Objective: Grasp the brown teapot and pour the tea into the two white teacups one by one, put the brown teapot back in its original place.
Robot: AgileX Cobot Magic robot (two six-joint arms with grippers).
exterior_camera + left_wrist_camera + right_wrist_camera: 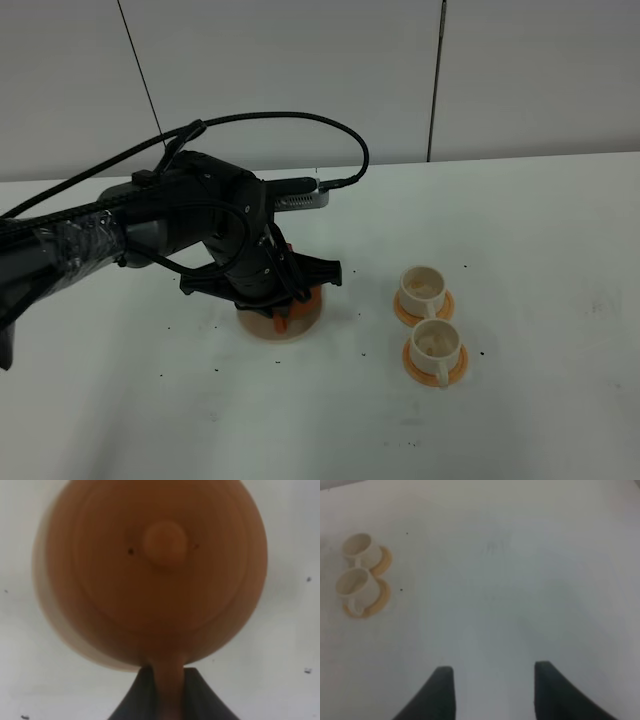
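One brown teapot (150,580) sits upright on its original place, a cream disc (303,326) left of centre on the white surface (560,250); the left wrist view looks straight down on the lid and its knob (165,542). The stubby side handle (169,680) runs between the two dark fingers (134,702) of the left gripper (169,695), which are pressed against it on either side. In the exterior view the left arm (100,240) covers most of the pot. To the right, well apart from the disc, stand two white cups, the rear teacup (422,286) and the front teacup (436,343), just beside each other, each on an orange saucer (414,368). The right gripper (492,690) hangs above bare surface, jaws apart and holding nothing, with both cups off to one side.
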